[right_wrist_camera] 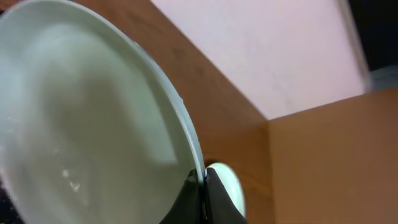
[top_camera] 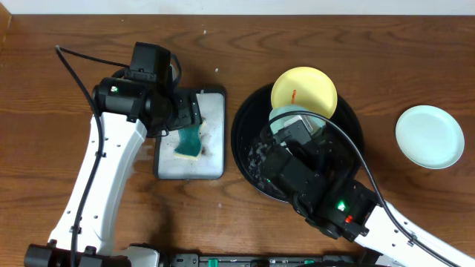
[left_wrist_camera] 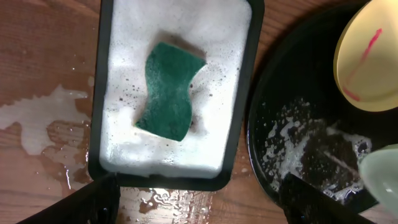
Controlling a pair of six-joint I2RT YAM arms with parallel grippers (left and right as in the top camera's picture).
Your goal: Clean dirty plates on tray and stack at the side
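My right gripper (right_wrist_camera: 203,186) is shut on the rim of a pale mint-green plate (right_wrist_camera: 87,118) and holds it tilted on edge over the round black tray (top_camera: 350,126). In the overhead view this plate (top_camera: 279,115) shows beside the right wrist (top_camera: 297,132). A yellow plate (top_camera: 303,90) with a red smear leans on the tray's far rim. A second mint plate (top_camera: 429,136) lies on the table at the right. My left gripper (left_wrist_camera: 199,208) is open and empty above the sponge tray. Foam lies in the black tray (left_wrist_camera: 280,81).
A rectangular black-rimmed tray (left_wrist_camera: 239,112) full of white foam holds a green sponge (left_wrist_camera: 171,90), left of the round tray. Water is spilled on the wooden table (left_wrist_camera: 43,115) around it. The left arm (top_camera: 111,141) reaches over the table's left side.
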